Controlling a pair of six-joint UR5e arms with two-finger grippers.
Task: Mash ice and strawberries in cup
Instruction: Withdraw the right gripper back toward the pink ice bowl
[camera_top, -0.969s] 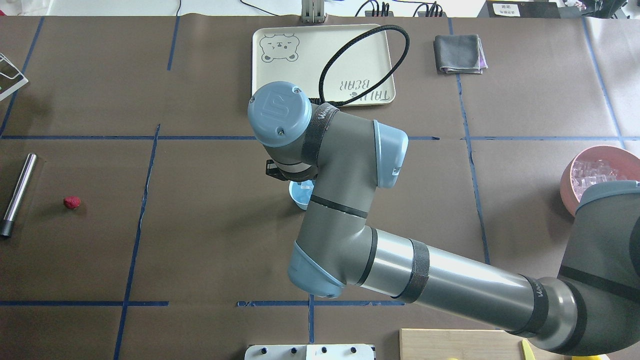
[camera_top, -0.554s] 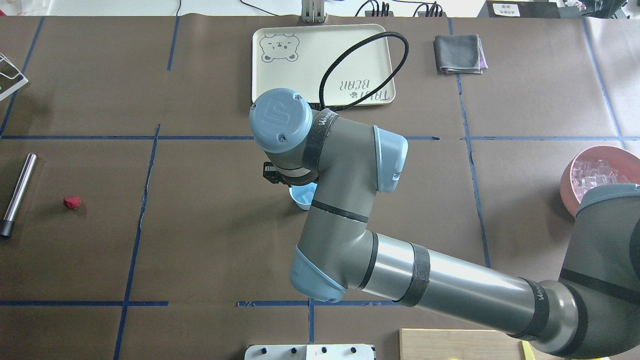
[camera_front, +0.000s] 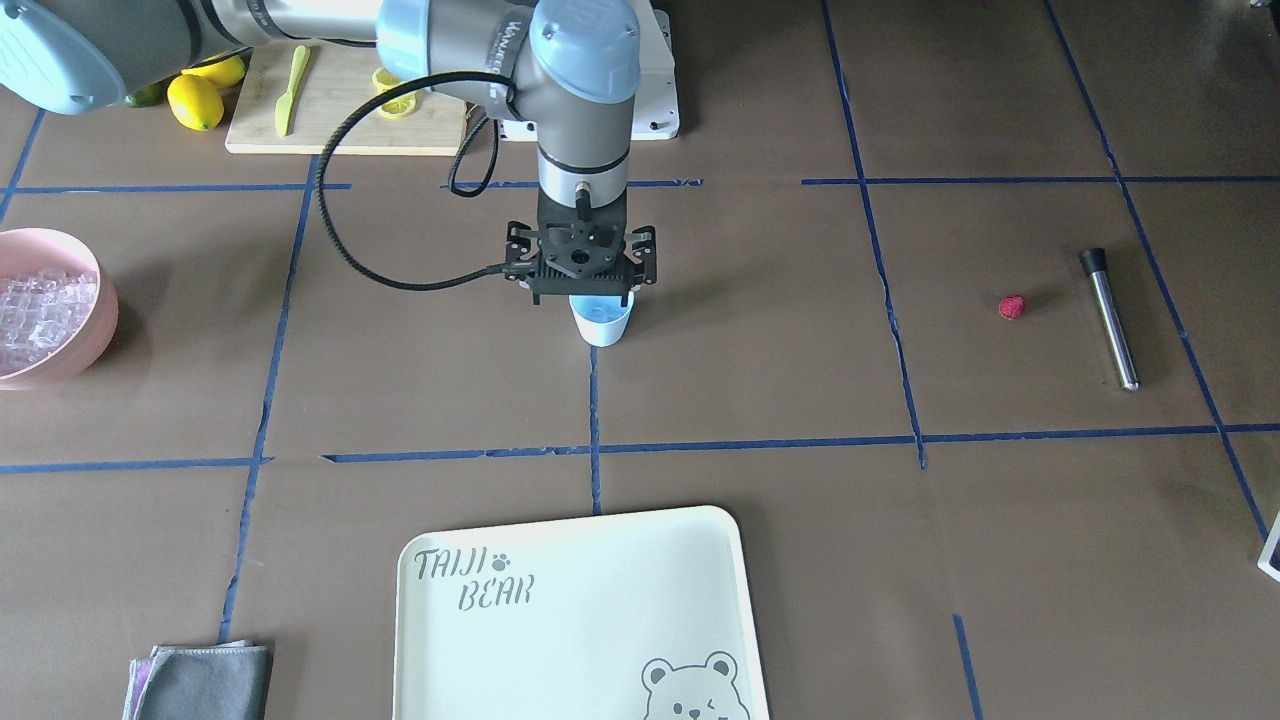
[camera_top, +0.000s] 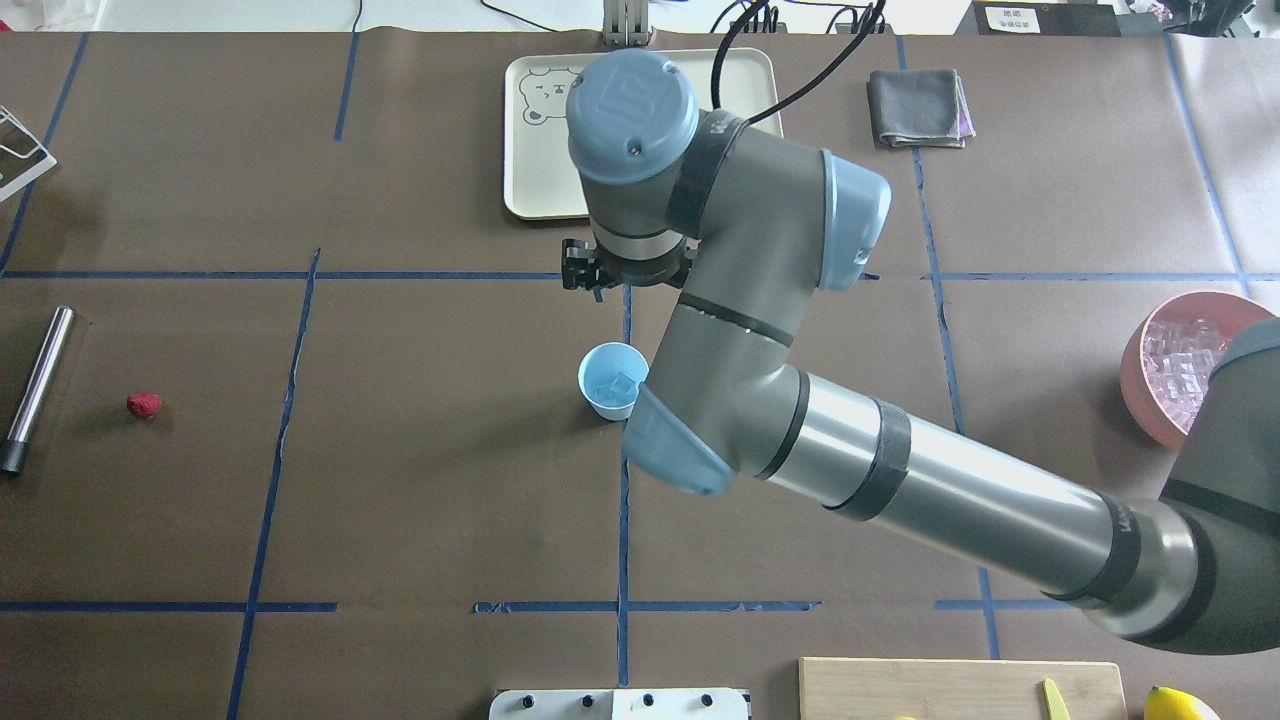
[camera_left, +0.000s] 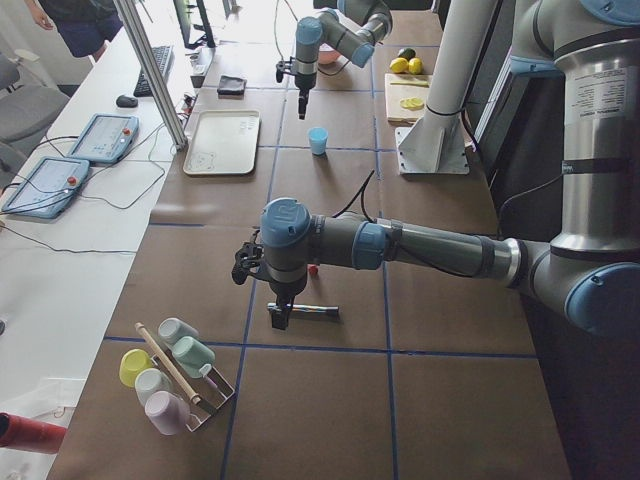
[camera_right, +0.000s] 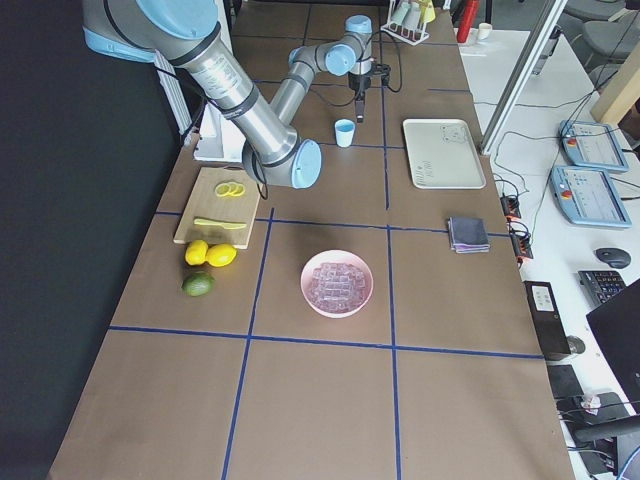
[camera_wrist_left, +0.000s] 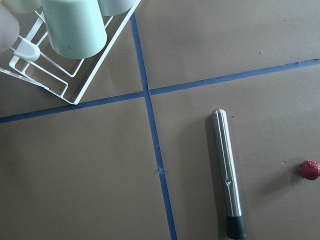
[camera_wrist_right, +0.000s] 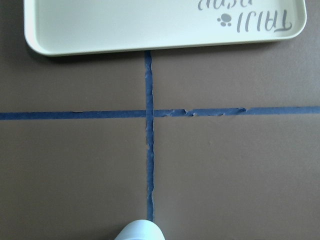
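The light-blue cup (camera_top: 613, 393) stands at the table's middle with a clear ice cube (camera_top: 625, 383) in it; it also shows in the front view (camera_front: 601, 320). My right gripper (camera_front: 583, 270) hangs raised above the cup, a little toward the tray, and looks open and empty. More ice (camera_top: 1185, 355) fills the pink bowl (camera_top: 1140, 390) at the right. The red strawberry (camera_top: 144, 405) lies far left, beside a steel muddler (camera_top: 35, 390). My left gripper (camera_left: 278, 315) hovers over the muddler, seen only in the left side view; I cannot tell if it is open.
A cream bear tray (camera_top: 540, 150) lies beyond the cup, with a grey cloth (camera_top: 918, 107) to its right. A rack of cups (camera_wrist_left: 75, 30) stands near the muddler. A cutting board (camera_right: 225, 205) with lemon slices, and lemons (camera_right: 210, 253), lie at my right front.
My right arm has lifted from over the cup and moved toward the tray. The cup is now uncovered, with an ice cube showing inside.
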